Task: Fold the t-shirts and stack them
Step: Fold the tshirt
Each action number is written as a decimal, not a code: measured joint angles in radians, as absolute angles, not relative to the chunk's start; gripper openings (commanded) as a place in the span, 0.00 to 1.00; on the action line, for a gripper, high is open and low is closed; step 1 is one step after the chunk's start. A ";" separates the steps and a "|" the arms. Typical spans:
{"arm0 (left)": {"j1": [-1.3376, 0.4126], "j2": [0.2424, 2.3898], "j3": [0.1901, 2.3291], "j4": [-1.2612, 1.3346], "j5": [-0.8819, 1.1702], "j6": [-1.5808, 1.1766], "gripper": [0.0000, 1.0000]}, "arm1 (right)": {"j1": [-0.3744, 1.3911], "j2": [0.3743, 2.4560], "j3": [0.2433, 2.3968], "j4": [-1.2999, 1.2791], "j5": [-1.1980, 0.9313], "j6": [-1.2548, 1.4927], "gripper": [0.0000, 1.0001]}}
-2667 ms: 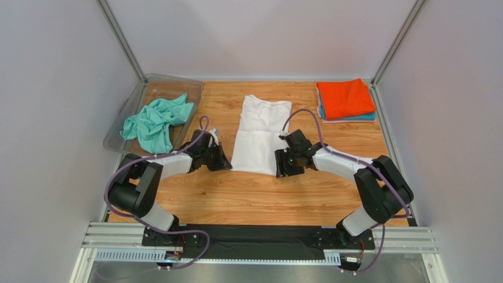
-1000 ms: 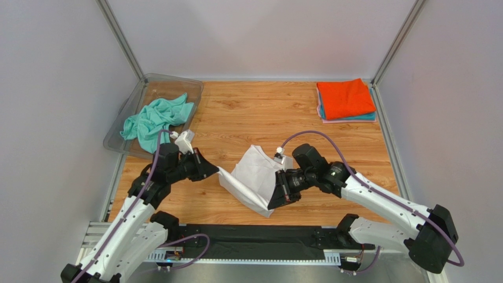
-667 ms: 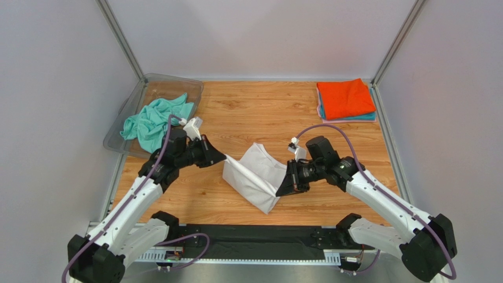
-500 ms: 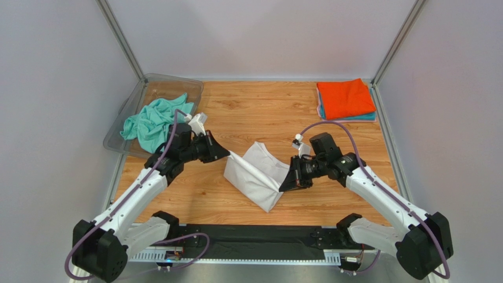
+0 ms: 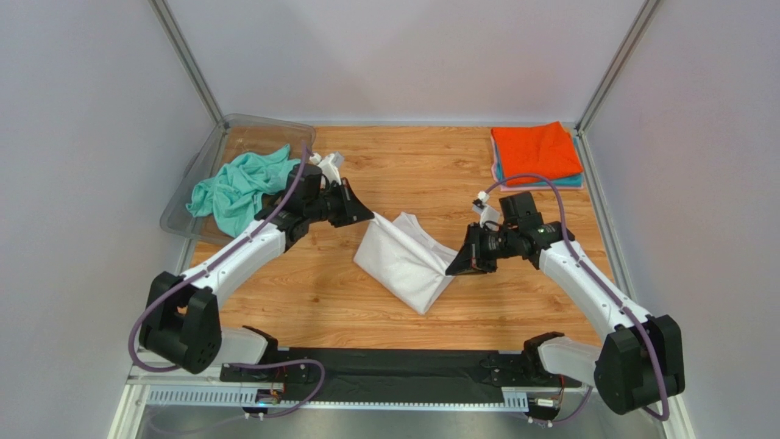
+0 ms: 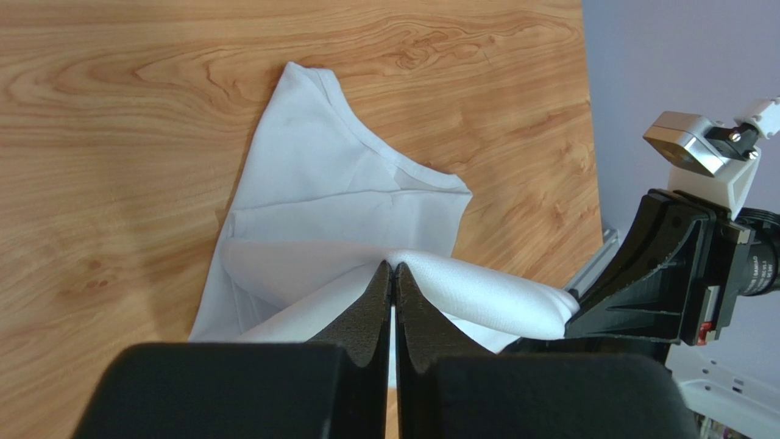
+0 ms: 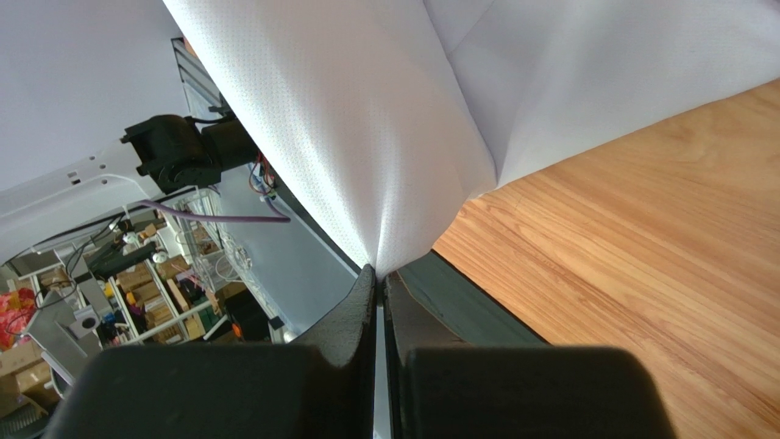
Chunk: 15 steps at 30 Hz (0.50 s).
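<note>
Top external: my left gripper [image 5: 370, 218] and right gripper [image 5: 452, 269] pinch the white t-shirt [image 5: 405, 263] mid-fold; next I'd lay its raised edge evenly.

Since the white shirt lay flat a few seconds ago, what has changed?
The left end effector and right end effector, shut on the near edge of the white t-shirt, lifted it, drew it toward the bases, then carried it back toward the far side; its collar end rests on the table. The mint-green t-shirt in the tray and the folded orange t-shirt stayed put.
</note>
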<state>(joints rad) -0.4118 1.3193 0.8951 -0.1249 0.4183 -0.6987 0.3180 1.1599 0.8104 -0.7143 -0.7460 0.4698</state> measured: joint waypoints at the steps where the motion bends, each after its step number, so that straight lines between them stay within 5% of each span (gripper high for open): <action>1: -0.413 1.342 0.907 -0.118 0.418 -0.697 0.01 | 0.305 1.170 0.813 -0.714 -0.750 0.463 0.00; 15: -0.436 1.698 1.107 -0.059 0.421 -0.675 0.00 | 0.140 1.396 0.852 -0.656 -0.761 0.405 0.00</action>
<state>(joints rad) -0.4362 1.6978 1.1069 -0.0589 0.4210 -0.6750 0.1402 1.3964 0.8516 -0.6563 -0.7612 0.4049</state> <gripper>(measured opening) 0.006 0.010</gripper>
